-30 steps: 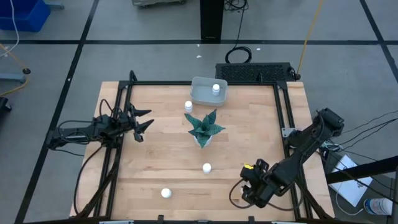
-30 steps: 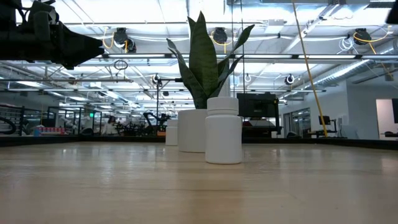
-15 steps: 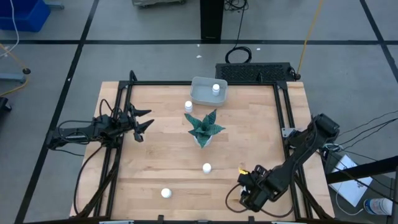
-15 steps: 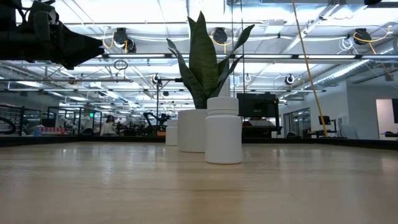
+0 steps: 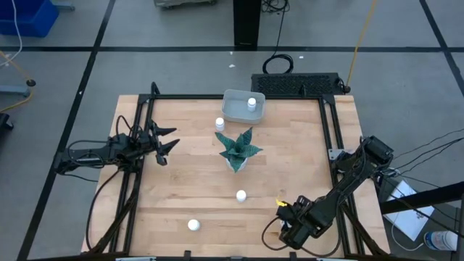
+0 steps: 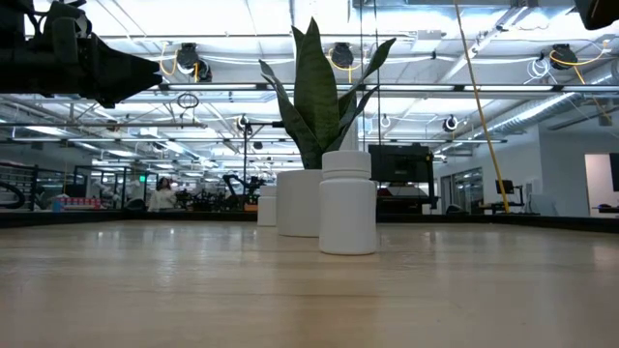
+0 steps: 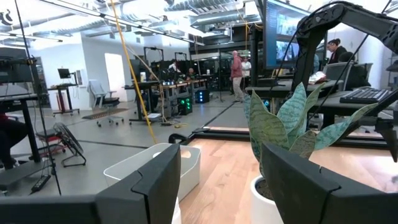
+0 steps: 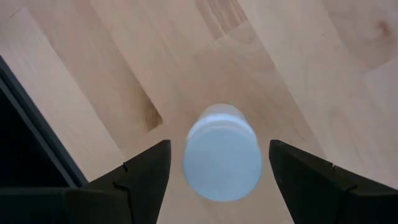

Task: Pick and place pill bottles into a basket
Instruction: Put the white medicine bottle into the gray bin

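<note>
1. Right pincer (image 8: 217, 180) hangs over the worktop's near right corner, fingers spread and empty, with a bottle (image 8: 222, 160) standing upright between them but untouched.
2. Handling, as judged: the bottle looks like small, rigid, smooth plastic, likely light and easily tipped. The cylindrical wall below the cap is the best place to grip, squarely from both sides; a glancing touch could knock it over or send it rolling.
3. Other bottles: one in the basket (image 5: 237, 110) at the far edge, one (image 5: 220, 123) just outside it, one (image 5: 241, 194) near centre front, one (image 5: 193, 225) at the front left.
4. Obstacle: the plant (image 5: 238, 150) stands mid-worktop, between the near bottles and the basket. A carry from the near right corner should probably pass to its right or above its leaves.
5. Left pincer (image 5: 165, 140) waits over the left side of the worktop (image 5: 181, 181), fingers apart, holding nothing, facing plant and basket.
6. Beyond the worktop: persons visible far back in the room, clear of the arms.
</note>
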